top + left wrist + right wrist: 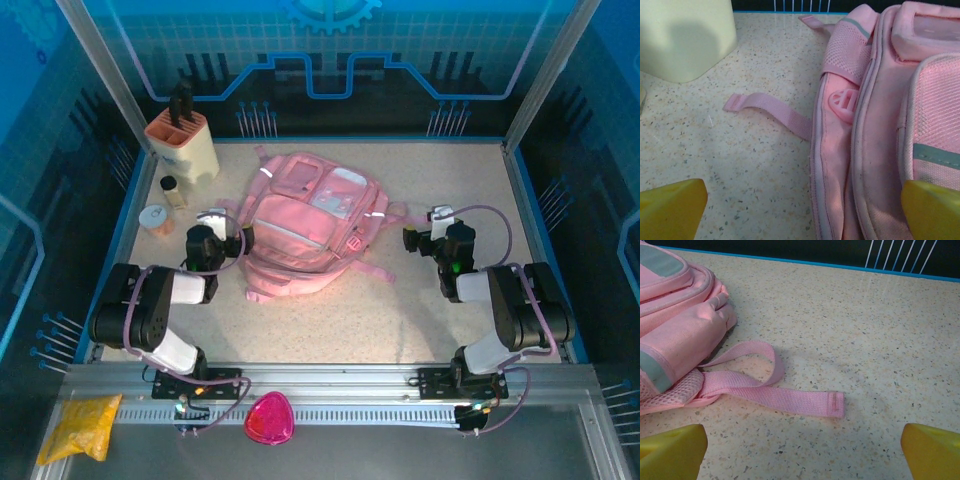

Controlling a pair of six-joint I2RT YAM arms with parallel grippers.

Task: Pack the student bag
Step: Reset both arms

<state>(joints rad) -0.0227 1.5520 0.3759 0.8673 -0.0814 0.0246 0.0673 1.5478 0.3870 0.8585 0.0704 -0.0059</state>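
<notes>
- Top external view: nearest of all, a yellow packet and a small dark pink pouch are lying on the grey ledge in front of the bench.
- The two arms are bending up from the near edge of the bench, one on each side.
- The left gripper is hanging just beside the left side of the student bag. Its yellow fingertips are standing wide apart and holding nothing.
- The right gripper is hanging near the right side of the bag. It is also spread wide and holding nothing.
- The student bag is lying flat in the middle of the bench, between the two grippers, with its front pockets facing up.
- In the left wrist view, a short strap is sticking out from the bag's side and lying on the bench.
- In the right wrist view, a long strap is curling out from the bag and lying flat on the bench.
- Farther back on the left, a small round tub and a little bottle are standing close together.
- Behind them, in the far left corner, a cream holder is standing with dark things sticking out of its top.
</notes>
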